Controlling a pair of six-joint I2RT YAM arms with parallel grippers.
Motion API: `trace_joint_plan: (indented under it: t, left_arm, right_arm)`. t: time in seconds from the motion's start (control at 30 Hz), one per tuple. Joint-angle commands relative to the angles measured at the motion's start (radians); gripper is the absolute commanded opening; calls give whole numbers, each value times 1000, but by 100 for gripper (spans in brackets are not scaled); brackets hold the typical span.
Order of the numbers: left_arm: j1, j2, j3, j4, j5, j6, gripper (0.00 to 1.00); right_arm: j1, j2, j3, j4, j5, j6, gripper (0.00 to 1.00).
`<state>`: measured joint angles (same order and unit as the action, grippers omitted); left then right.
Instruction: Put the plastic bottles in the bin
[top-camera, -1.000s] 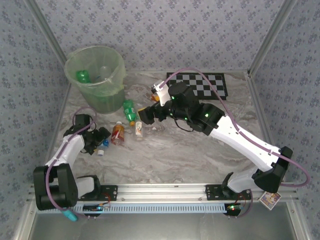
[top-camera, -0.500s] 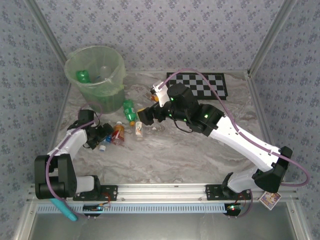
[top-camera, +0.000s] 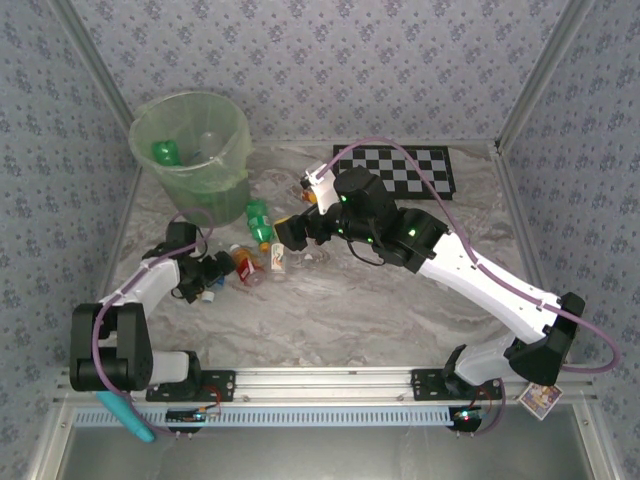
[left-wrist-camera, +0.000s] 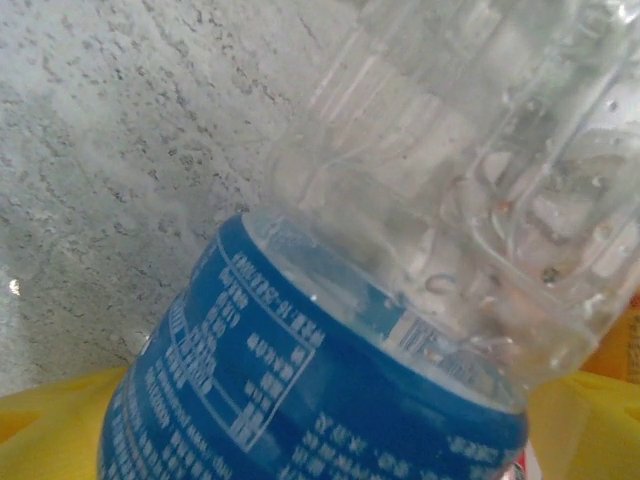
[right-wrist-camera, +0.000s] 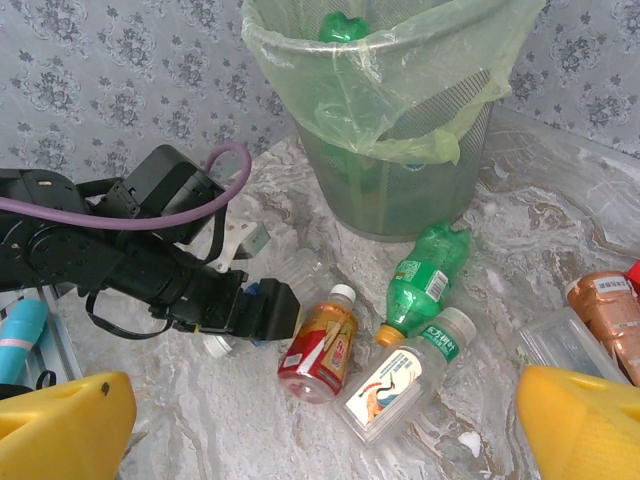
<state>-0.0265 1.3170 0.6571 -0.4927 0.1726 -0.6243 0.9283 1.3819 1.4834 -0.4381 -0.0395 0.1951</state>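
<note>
- Left jaws, at the end of the left arm (top-camera: 150, 285), sit low over the marble counter (top-camera: 350, 310). They stand wide, one yellow tip on each side of a clear bottle with a blue label (left-wrist-camera: 330, 400). Whether the tips press on it cannot be told.
- Right jaws, on the right arm (top-camera: 470, 265), are spread wide and hold nothing, above the loose bottles.
- The bin (top-camera: 200, 190), a pale green bucket with a bag liner, stands at the far left of the counter. A green bottle (top-camera: 163, 152) lies inside.
- On the counter near the bin lie another green bottle (right-wrist-camera: 425, 270), a red bottle with a white cap (right-wrist-camera: 320, 350) and a clear bottle with a bird label (right-wrist-camera: 400, 380).
- An orange bottle (right-wrist-camera: 605, 310) lies further right.
</note>
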Motion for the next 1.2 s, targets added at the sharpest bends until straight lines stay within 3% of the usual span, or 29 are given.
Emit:
trace_joint_plan:
  t: [0.0, 0.13, 0.53, 0.87, 1.0, 1.17]
  left_arm:
    - [-6, -5, 2, -3, 14, 10, 89]
    - [-7, -61, 12, -33, -22, 11, 73]
    - [-7, -257, 74, -221, -62, -9, 71]
    - [-7, -477, 290, -434, -47, -73, 70]
    - [-7, -459, 439, -485, -53, -73, 70]
    - [-7, -333, 663, -526, -57, -63, 69]
  right_arm:
    - [6, 3, 19, -16, 9, 6, 100]
    - [6, -2, 13, -16, 15, 9, 99]
    - [7, -5, 16, -13, 14, 12, 100]
    - [5, 19, 61, -8, -6, -6, 100]
    - [5, 41, 86, -7, -26, -11, 100]
    - [5, 52, 121, -5, -39, -13, 100]
